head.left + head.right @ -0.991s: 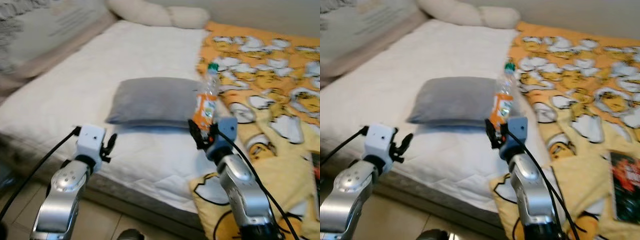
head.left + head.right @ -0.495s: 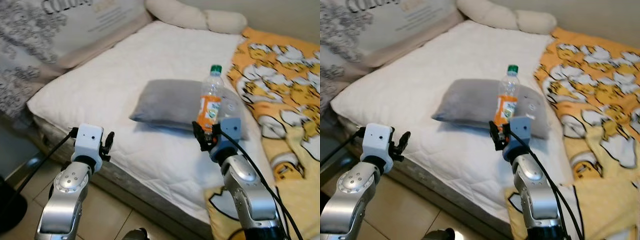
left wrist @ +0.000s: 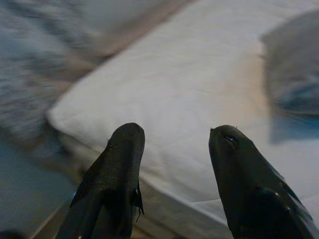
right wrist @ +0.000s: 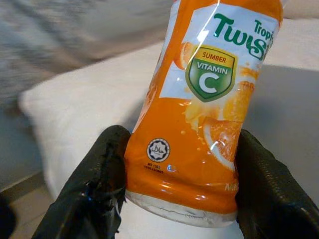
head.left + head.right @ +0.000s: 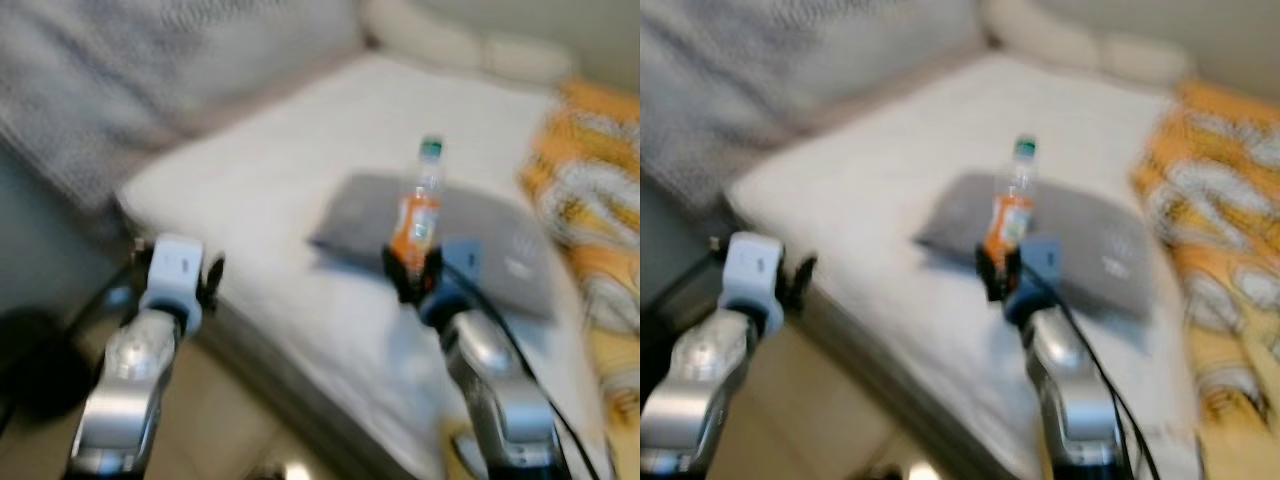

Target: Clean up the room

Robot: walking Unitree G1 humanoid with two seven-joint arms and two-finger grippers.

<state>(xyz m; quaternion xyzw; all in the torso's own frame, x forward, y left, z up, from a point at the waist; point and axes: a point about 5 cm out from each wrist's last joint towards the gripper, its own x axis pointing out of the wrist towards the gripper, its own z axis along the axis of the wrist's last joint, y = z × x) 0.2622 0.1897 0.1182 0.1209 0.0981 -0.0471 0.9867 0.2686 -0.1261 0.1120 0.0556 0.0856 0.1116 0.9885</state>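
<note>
While my view blurs and has swung left since before, one orange bottle [image 4: 199, 109] upright, pinched in my right gripper [image 5: 412, 278] above one grey pillow [image 5: 480, 245], left gripper [image 3: 172, 164] spread empty over one mattress [image 3: 199, 84].

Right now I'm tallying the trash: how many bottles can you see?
1. The orange bottle is held upright in the right claw, in front of the grey pillow. The views are blurred; others may be hidden.

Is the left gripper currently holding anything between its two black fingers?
No, the left gripper is open, with white bed sheet showing between its fingers.
</note>
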